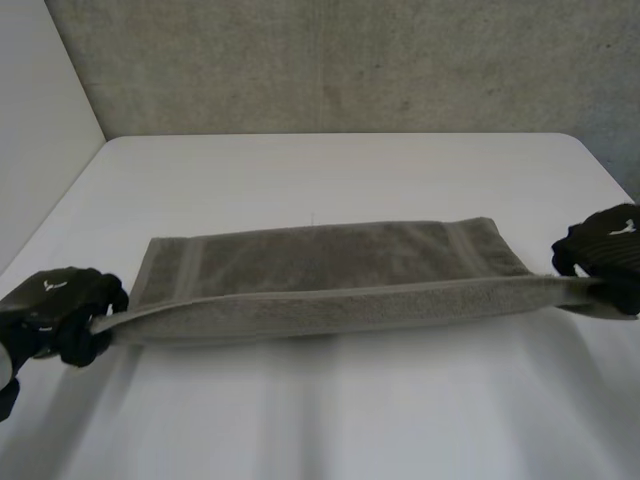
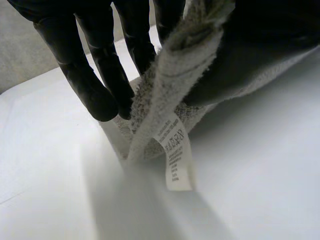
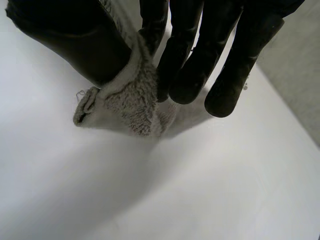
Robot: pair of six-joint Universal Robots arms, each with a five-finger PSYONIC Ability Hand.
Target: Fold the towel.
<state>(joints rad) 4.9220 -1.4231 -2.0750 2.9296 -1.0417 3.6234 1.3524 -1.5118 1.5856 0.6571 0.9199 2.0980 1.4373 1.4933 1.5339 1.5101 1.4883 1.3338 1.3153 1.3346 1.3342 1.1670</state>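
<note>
The grey terry towel [image 1: 330, 260] lies lengthwise on the smooth white table [image 1: 330, 170], its near edge raised taut between the hands. The left hand [image 1: 60, 310] pinches the near left corner (a white label [image 2: 175, 155] dangles there). The right hand [image 1: 605, 250] pinches the near right corner between thumb and fingers.

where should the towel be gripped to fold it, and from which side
At its two near corners, each hand coming from its own end. The towel is long and lies crosswise, so the left hand and right hand, pinching there, hold the near edge taut for carrying to the far edge.
</note>
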